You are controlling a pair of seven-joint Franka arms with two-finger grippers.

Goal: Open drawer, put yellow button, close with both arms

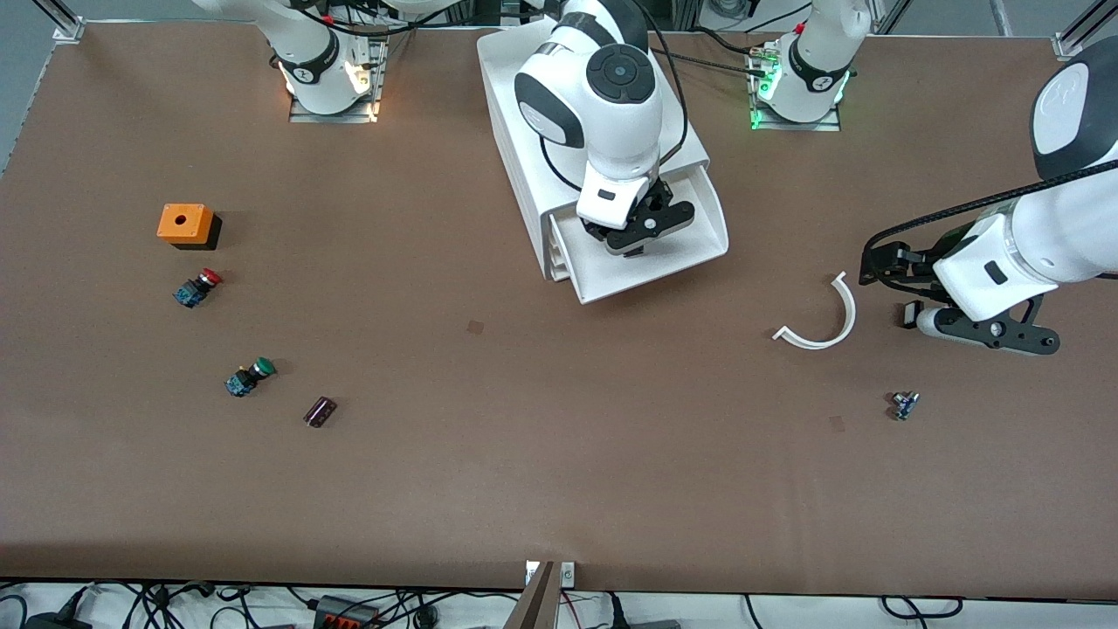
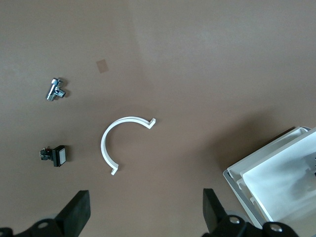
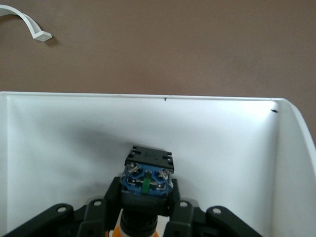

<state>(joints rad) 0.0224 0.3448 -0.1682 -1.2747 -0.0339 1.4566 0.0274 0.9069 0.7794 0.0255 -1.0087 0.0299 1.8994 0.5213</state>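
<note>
While the brown table (image 1: 559, 454) lies bare along its edge nearest the front camera, small things sit farther in: a dark purple cylinder (image 1: 320, 411) and a green-capped button (image 1: 249, 377) toward the right arm's end, a small metal fitting (image 1: 905, 404) toward the left arm's end. Farther from the camera come a red-capped button (image 1: 197, 287) and an orange box (image 1: 184, 224) with a hole in its top, well apart from the cabinet. A white curved clip (image 1: 821, 320) lies on the table between the cabinet and the left gripper (image 1: 983, 328), with open surface all round it. That gripper hangs above the table near the left arm's end, fingers (image 2: 74, 212) spread wide and holding nothing (a small black-and-white part (image 2: 55, 155) sits near the clip).

Farther still, the white cabinet (image 1: 524, 105) stands between the two bases, and its top drawer (image 1: 651, 262) is pulled out toward the camera, its floor white and bare, its walls rising on three sides. The right gripper (image 1: 642, 229) is over this drawer, clamped on the yellow button (image 3: 146, 180): the black-and-blue body points up at the wrist camera, the yellow-orange cap shows just below between the fingers (image 3: 180, 210).
</note>
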